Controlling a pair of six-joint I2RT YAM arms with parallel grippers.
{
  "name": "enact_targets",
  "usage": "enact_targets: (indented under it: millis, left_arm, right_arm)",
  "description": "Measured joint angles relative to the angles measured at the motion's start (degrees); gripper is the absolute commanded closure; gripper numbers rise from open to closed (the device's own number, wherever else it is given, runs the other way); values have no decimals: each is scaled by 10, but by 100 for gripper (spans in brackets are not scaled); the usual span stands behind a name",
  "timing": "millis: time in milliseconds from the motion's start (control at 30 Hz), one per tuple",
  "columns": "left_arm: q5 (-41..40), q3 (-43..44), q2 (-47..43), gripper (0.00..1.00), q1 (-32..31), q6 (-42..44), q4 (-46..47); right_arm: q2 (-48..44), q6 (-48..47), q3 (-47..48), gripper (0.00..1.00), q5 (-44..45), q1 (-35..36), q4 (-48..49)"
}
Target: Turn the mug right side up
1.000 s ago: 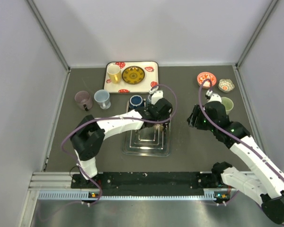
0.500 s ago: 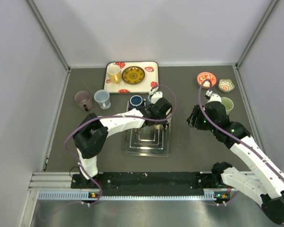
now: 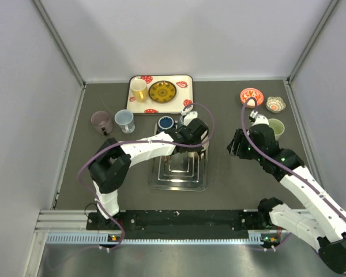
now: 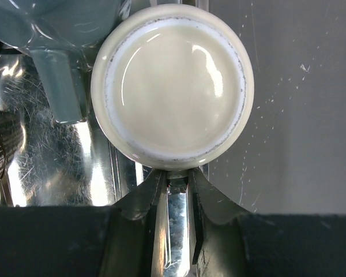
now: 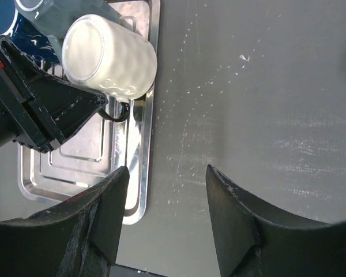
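Note:
The cream mug point(image 4: 173, 86) stands upside down at the far right corner of the steel tray point(image 3: 179, 179), its flat base facing the left wrist camera. It also shows in the top view point(image 3: 188, 109) and in the right wrist view point(image 5: 109, 55), where it looks tilted. My left gripper point(image 4: 179, 182) is shut on the mug's handle, which is mostly hidden between the jaws; the gripper shows in the top view point(image 3: 191, 122). My right gripper point(image 5: 167, 173) is open and empty over bare table right of the tray point(image 5: 75, 167), seen in the top view point(image 3: 235, 144).
A blue mug point(image 3: 166, 123) and a grey-blue mug point(image 4: 63, 34) sit at the tray's far edge beside the cream mug. A patterned tray point(image 3: 179, 86) with a yellow cup and plate stands behind. A mauve mug point(image 3: 101, 122) and pale blue cup point(image 3: 124, 120) stand left; bowls point(image 3: 251, 96) stand far right.
My left gripper has closed and otherwise barely moved. The mug and right arm have barely moved.

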Motion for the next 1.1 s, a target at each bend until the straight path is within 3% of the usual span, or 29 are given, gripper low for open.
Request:
enact_targets:
  millis: [167, 533, 667, 867, 1100]
  left_arm:
    - [4, -48, -46, 100, -4, 12, 6]
    - [14, -172, -289, 100, -12, 25, -28]
    - [49, -217, -353, 100, -12, 26, 38]
    - [118, -323, -446, 100, -12, 3, 194]
    - [178, -368, -483, 100, -12, -42, 341]
  right_arm:
    - [-5, 0, -1, 45, -18, 0, 0]
    - [-70, 12, -22, 43, -132, 0, 26]
    - [-111, 42, -74, 41, -229, 0, 81]
    - [-164, 163, -183, 37, -382, 0, 260]
    - [-151, 276, -225, 36, -467, 0, 433]
